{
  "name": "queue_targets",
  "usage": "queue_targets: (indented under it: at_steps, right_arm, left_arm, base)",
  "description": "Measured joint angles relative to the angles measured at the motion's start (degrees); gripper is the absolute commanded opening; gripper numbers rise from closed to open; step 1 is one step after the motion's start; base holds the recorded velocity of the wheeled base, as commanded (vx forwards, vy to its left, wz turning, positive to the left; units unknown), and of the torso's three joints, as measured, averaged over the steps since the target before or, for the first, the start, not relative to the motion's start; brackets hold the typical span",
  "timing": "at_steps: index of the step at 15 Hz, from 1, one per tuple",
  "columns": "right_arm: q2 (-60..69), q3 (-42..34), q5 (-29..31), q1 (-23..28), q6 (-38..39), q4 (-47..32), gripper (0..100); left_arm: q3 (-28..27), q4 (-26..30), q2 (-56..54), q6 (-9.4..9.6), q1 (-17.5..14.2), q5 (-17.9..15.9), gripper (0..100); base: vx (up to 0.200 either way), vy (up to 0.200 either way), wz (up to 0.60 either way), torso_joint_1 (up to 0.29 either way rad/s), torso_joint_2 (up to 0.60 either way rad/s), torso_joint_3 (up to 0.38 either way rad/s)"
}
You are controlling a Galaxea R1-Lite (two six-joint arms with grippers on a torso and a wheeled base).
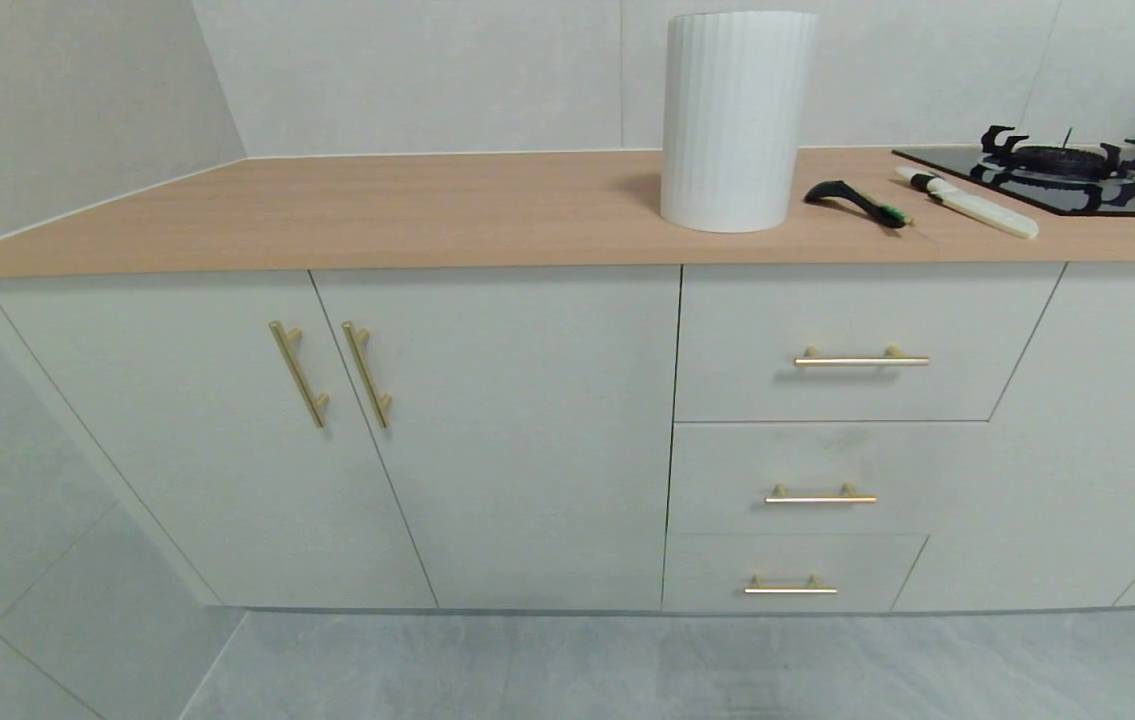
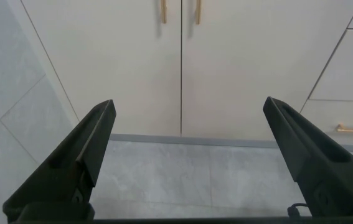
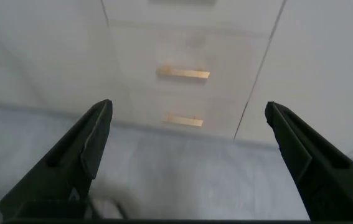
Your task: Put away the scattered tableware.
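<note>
Hanging low before the cabinets, the left gripper has its fingers spread wide with nothing between them. Past it lie the floor and the foot of two closed doors. The right gripper is likewise released and empty, held low before the drawers, with brass handles just beyond its fingers.

Both sit open and low probably because nothing has been picked up yet. The tableware lies up on the bench, well above either gripper.

The head view gives that bench top. A ribbed white canister stands upright on it. A black peeler lies just to the canister's right. A white knife lies near the peeler, apart from it, with its handle end close to the edge of the hob. The two pieces lie loose and flat at differing angles, which fits the word scattered. The canister beside them looks like their likely home, though the closed top drawer right beneath is another candidate; I cannot tell which is meant.

The wrist views add what the head view does not: how the fingers stand and how near the floor each arm hangs. The head view in turn supplies the tableware and shows doors and drawers all shut. Reaching the peeler calls first for raising an arm to bench height.
</note>
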State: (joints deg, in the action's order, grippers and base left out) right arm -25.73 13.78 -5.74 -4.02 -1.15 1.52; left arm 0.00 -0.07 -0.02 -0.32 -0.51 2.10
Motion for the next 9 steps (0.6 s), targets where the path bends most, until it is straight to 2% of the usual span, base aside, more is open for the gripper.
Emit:
queue_targets:
  at_steps: [5,9]
  right_arm:
    - [-32.09,11.43,0.82,-1.84,0.15,3.16,100]
    - [-56.02,20.46,1.18,-2.47,0.11,11.82,100]
  left_arm:
    - [0.0,0.0,0.0,-0.01,0.0,-0.02,100]
    - [0.0,0.0,0.0,0.0,0.0,0.0,100]
  base:
    - [0.0,0.0,0.0,0.0,0.0,0.0]
    - [0.0,0.0,0.0,0.0,0.0,0.0]
